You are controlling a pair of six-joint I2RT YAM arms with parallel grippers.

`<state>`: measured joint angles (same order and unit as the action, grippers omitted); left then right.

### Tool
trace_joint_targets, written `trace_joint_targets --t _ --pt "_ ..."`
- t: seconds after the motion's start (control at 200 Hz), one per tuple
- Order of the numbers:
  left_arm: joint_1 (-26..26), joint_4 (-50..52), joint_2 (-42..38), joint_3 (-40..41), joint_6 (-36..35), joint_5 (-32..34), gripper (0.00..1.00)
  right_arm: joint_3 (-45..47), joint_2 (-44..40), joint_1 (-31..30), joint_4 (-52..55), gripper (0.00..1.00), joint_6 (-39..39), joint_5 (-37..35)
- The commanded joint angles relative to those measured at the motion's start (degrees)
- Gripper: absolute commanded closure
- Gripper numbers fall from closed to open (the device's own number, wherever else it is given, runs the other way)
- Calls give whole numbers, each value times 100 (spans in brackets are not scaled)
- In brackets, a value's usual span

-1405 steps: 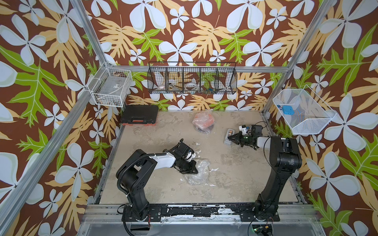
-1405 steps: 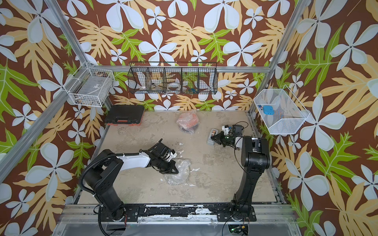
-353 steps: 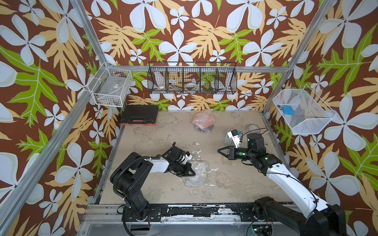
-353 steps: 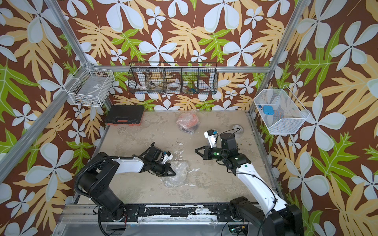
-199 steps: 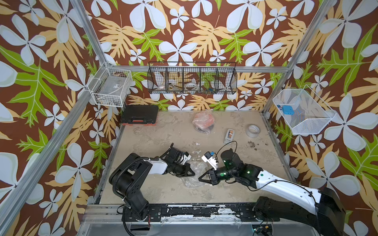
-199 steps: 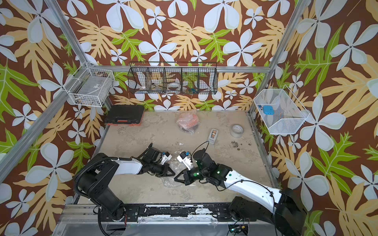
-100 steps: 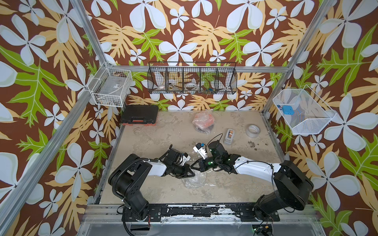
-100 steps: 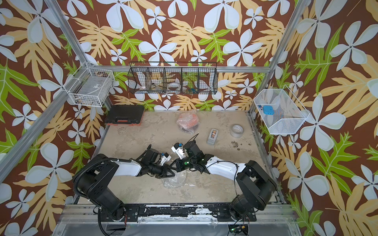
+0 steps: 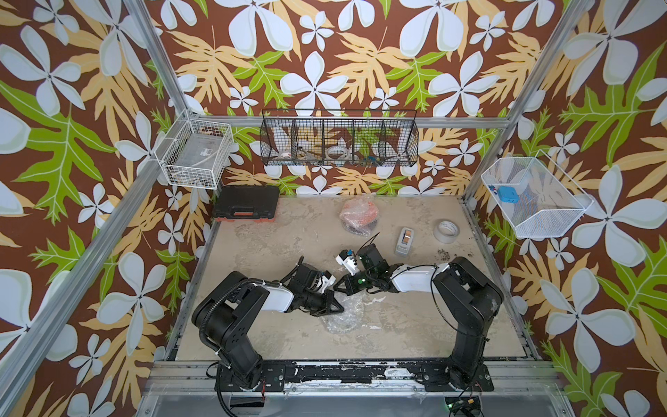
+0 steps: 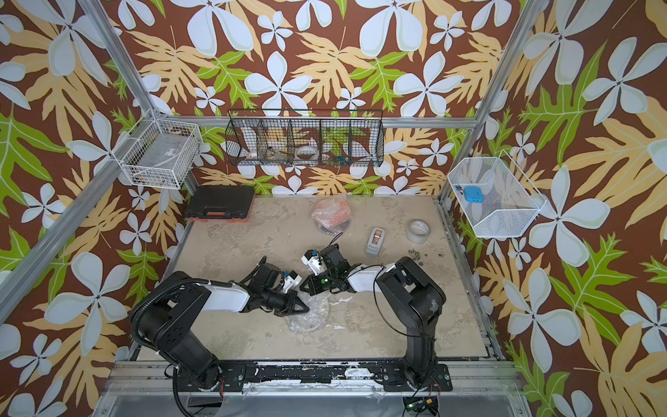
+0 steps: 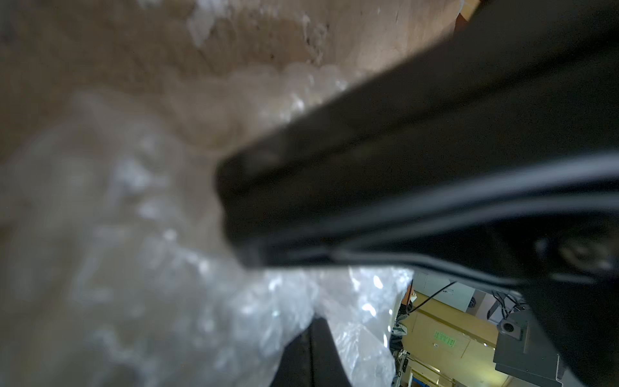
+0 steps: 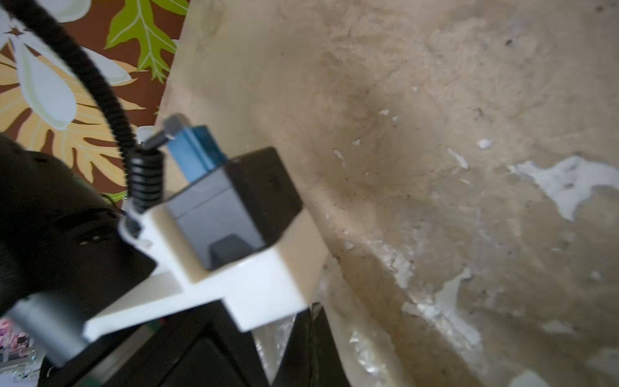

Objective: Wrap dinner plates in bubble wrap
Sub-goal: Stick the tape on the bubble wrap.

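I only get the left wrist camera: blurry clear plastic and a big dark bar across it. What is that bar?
Observer: It looks to be the right gripper, jaws shut. In both top views it lies low, right beside the left gripper, at the crumpled clear bubble wrap.
Operator: Is there a plate under that wrap?
Observer: I cannot make one out there. The plate I can see is a bright orange round plate, bundled in bubble wrap at the back of the table.
Operator: Anything to fasten it with?
Observer: A white tape roll lies flat near the far right edge, with a small grey boxy object beside it.
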<state>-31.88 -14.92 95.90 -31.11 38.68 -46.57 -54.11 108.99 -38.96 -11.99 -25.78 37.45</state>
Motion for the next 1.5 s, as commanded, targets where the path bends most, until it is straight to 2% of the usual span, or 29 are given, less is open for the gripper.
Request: trace_joint_targets --t 0.0,0.15,0.22,0.34,0.53,0.601,0.696,0.751,0.796,0.856,0.936,1.041,1.136,1.351,1.416,1.496 --pt "-3 322 114 20 -9 129 100 49 75 -2 -99 100 284 -727" --pt "-2 545 244 22 -78 244 100 0 -33 3 103 74 187 -1687" --pt "0 597 269 52 -86 287 100 -91 -70 2 223 67 142 -2059" --pt "-1 673 330 88 -122 315 100 -245 -32 8 482 61 121 -2642" --pt "0 734 421 80 -159 337 100 -821 136 4 1664 57 14 -3701" --pt "0 760 446 47 -165 348 100 -984 21 33 2037 57 12 -3837" --pt "3 780 470 2 -168 359 100 -1076 -391 123 2402 58 -50 -3356" --pt "3 779 473 -24 -163 350 100 -1035 -616 175 2405 63 -71 -2485" --pt "0 780 474 -42 -173 350 100 -948 -755 203 2299 69 -163 -1367" --pt "-1 784 465 -68 -181 341 100 -769 -866 191 2057 78 -415 -229" --pt "5 845 462 -113 -219 350 100 -435 -1080 170 1653 88 -812 563" --pt "1 884 465 -141 -242 350 100 -171 -988 161 1141 94 -1127 1402" --pt "6 885 465 -141 -246 350 100 -201 -694 188 1186 97 -1051 1225" --pt "3 917 439 -150 -236 376 100 -641 390 432 1759 100 -700 -224" --pt "-1 905 447 -152 -229 376 100 -729 395 455 2046 100 -534 -648" --pt "2 906 474 -177 -238 368 100 -615 -18 468 2113 100 -501 -449"
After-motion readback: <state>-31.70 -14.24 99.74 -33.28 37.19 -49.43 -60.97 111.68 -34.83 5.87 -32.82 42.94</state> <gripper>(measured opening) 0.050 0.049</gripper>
